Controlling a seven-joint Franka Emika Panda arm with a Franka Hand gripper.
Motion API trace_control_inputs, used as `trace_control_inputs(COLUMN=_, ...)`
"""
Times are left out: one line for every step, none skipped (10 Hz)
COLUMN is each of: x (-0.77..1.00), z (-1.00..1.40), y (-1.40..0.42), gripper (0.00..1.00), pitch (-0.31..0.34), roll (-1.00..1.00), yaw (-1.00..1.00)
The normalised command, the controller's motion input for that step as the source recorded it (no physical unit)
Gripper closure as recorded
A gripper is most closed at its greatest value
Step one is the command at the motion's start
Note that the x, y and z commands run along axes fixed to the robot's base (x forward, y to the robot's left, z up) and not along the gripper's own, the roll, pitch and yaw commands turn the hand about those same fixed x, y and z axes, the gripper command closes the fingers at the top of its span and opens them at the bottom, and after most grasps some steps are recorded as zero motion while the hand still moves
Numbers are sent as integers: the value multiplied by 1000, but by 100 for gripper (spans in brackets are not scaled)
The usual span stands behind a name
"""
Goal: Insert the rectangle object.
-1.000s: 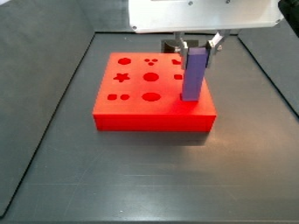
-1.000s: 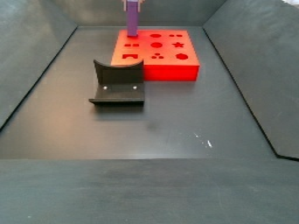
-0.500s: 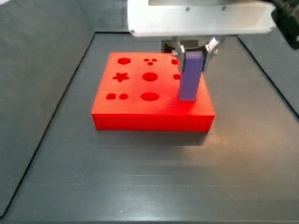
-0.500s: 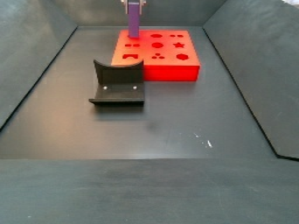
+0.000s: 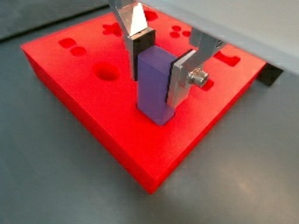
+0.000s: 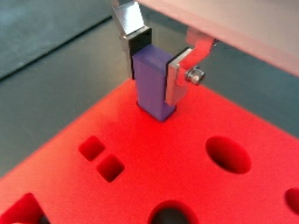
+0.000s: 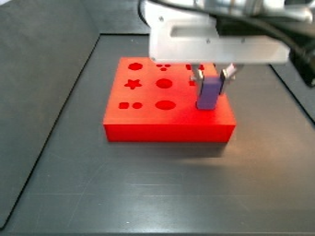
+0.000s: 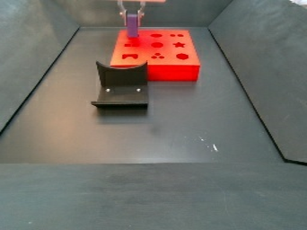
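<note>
looking through both wrist views, i see the gripper point(image 5: 162, 54) clamped on the rectangle object point(image 5: 156, 86), one silver finger point(image 6: 181, 76) flat against each side of its upper part. the bar stands upright, its lower end sunk into the red block point(image 7: 167, 112) near one corner. the fixture point(image 8: 120, 87) sits apart on the floor.

No readable txt, labels or nos. on anything.

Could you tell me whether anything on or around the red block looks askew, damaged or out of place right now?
Nothing stands out. The gripper holds the rectangle object upright, its lower end sunk into the red block near one corner. The block looks intact, and the fixture stands apart on the floor.
</note>
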Motion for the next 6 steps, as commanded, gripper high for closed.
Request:
trace_control_inputs(x=-14, z=-671, y=94, gripper=100, pitch=-63, roll=0, yaw=0)
trace_control_inputs(x=-63, z=-777, y=180, gripper=100, pitch=-119, roll=-116, yaw=0)
trace_control_inputs(x=-63, z=-603, y=114, gripper=100, pitch=-197, roll=-139, yaw=0)
trace_control_inputs(x=0, z=-469, y=109, gripper=100, pitch=-230, roll=-177, yaw=-6)
trace_control_inputs(x=43, z=-126, y=0, gripper=100, pitch=-83, roll=-73, yaw=-9)
trace_control_inputs(x=0, z=0, y=0, gripper=100, pitch=0, roll=0, yaw=0)
